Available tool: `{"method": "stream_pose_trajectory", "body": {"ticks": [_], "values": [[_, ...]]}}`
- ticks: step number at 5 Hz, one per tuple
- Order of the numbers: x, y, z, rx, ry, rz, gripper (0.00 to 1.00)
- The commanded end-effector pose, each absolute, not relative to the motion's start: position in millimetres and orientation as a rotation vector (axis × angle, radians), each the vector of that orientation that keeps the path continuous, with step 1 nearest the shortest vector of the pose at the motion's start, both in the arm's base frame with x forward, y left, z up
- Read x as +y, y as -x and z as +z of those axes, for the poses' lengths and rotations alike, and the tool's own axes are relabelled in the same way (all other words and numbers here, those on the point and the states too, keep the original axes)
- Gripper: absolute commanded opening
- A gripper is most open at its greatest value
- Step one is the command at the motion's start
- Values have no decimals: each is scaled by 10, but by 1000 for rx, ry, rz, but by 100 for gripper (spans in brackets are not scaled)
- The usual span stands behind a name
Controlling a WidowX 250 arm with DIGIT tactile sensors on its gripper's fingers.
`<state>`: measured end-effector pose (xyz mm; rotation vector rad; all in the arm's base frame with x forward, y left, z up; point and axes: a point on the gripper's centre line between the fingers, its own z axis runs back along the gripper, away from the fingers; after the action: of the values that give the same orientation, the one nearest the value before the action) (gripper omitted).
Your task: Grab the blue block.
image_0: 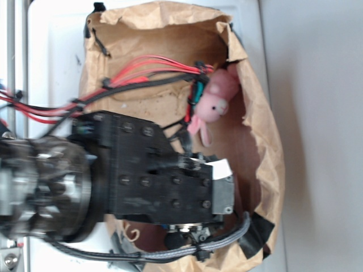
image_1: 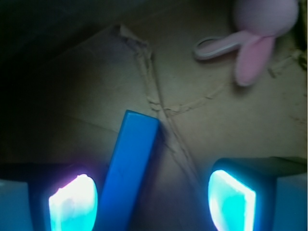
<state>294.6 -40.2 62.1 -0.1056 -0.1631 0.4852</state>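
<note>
While the gripper [image_1: 151,199] hangs released inside the brown paper bag [image_0: 261,130], blue block [image_1: 129,166] between its fingers, nearer the left one, pink bunny [image_1: 262,29] far right.

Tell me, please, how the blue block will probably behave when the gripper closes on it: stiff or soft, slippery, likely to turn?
The blue block looks rigid, with straight edges, so it should not bend. Its faces appear smooth, so it may slip. It lies slanted and close to one finger of the open gripper, so it could turn as the fingers close.
</note>
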Motion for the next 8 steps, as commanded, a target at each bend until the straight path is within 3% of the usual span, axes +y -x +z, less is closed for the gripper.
{"method": "stream_pose_trajectory", "body": {"ticks": [1,3,4,7,8], "values": [[-682,-2935,592,-192,150,445,100],[-816,-2787,592,-170,169,419,100],[-808,-2811,593,-189,168,421,0],[-675,-2803,797,-214,175,420,0],[-328,-3082,877,-219,160,418,0]]}}
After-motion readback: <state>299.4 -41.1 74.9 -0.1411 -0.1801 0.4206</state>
